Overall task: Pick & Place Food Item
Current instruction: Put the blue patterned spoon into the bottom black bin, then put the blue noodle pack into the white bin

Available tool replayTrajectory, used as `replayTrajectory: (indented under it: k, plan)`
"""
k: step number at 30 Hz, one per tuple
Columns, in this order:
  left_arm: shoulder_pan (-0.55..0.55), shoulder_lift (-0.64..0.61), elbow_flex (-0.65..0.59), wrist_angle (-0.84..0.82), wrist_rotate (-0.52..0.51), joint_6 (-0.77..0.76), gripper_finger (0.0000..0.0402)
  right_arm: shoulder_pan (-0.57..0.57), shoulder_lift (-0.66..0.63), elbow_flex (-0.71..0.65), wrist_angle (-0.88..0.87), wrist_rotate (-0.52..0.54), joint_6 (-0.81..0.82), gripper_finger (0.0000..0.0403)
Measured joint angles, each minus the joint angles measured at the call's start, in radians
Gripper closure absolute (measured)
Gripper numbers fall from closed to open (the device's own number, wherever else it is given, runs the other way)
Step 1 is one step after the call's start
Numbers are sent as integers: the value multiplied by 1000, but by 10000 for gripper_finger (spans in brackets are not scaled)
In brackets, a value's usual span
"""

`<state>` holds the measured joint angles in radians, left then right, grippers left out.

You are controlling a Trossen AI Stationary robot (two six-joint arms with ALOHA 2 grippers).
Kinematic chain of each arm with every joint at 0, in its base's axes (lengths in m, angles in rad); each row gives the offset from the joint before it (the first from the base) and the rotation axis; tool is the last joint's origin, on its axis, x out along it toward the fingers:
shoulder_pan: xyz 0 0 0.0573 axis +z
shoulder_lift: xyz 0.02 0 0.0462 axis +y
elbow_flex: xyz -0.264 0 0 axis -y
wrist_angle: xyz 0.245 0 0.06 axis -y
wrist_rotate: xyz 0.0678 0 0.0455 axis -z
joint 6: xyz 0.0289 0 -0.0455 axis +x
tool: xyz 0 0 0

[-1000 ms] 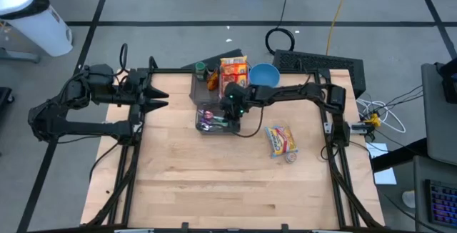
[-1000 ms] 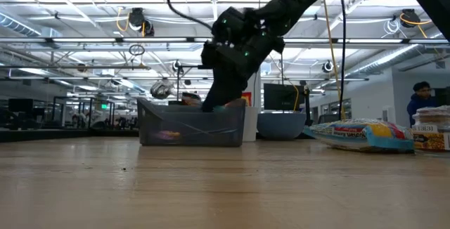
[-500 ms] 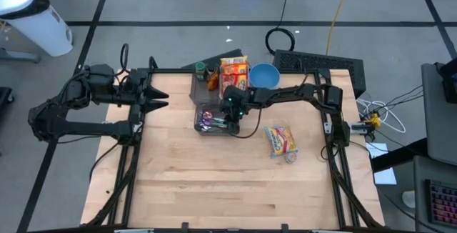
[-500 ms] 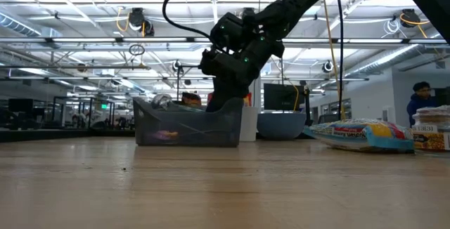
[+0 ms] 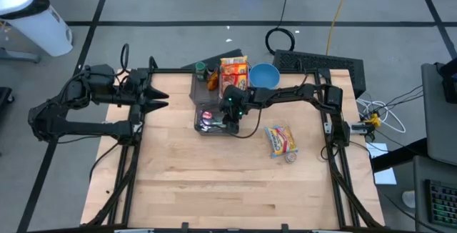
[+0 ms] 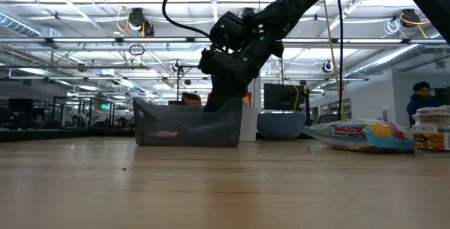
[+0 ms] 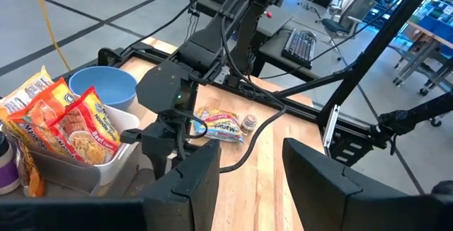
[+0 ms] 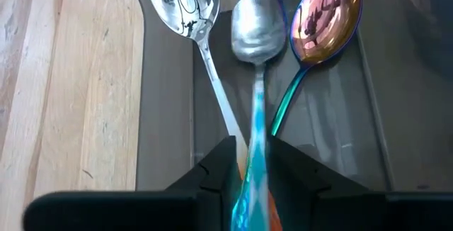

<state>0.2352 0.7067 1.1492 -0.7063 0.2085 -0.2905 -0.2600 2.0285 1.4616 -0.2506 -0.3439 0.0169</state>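
We see the right gripper [image 5: 230, 121] lowered into the grey bin [image 5: 201, 124] just above the centre of the high view, its fingers [image 8: 216, 171] set narrowly on either side of the blue-tinted spoon [image 8: 256, 89] whose handle runs out between them, bowl pointing away from the wrist; whether they grip it or have just let it go we cannot tell. In the right wrist view that spoon's long axis runs straight ahead of the fingers, with a plain silver spoon [image 8: 177, 4] lying to the upper left of it and an iridescent purple spoon [image 8: 325, 15] to the upper right, at least four spoons in all inside the bin. The food is elsewhere: one snack packet [image 5: 280, 141] lies flat on the table [image 5: 214, 190] right of centre, well apart from the bin, with a small jar [image 5: 291, 158] just below it, and two noodle packets [image 5: 233, 72] stand beside one blue bowl [image 5: 263, 75] at the upper middle. We judge the right arm much the nearer to the packet. The left gripper [image 5: 158, 97] waits at the upper left edge of the table, fingers apart and holding nothing
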Motion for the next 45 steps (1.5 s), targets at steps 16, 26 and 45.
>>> replayTrajectory:
  k: [16, 26, 45]
  plan:
    - [0, 0, 0, 0, -1, 3, 240, -12, -33, 2, 77, 8, 69, 234]
    - [0, 57, 0, 104, -87, 6, 240, -51, -173, 1, 169, 3, 205, 209]
    - [0, 276, 0, 265, -49, -1, 240, -59, -474, 1, 251, -59, 366, 208]
